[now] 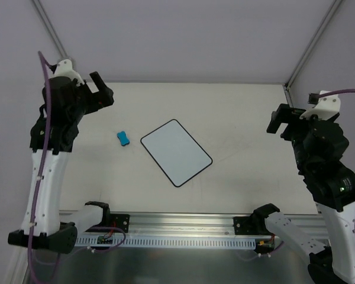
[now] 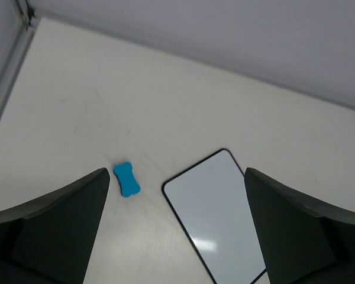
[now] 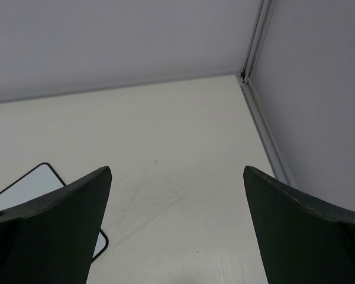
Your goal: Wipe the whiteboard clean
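Observation:
The whiteboard (image 1: 176,152) lies flat and tilted in the middle of the table, white with a thin black rim and no writing that I can see. It also shows in the left wrist view (image 2: 222,216), and its corner shows in the right wrist view (image 3: 38,180). A small blue eraser block (image 1: 123,138) lies just left of the board, apart from it; it also shows in the left wrist view (image 2: 126,178). My left gripper (image 1: 102,90) is open and empty, raised at the far left. My right gripper (image 1: 277,120) is open and empty, raised at the right.
A metal rail (image 1: 183,228) runs along the table's near edge between the arm bases. Grey walls with metal corner posts (image 1: 302,59) close the back and sides. Faint scuff marks (image 3: 154,201) show on the table right of the board.

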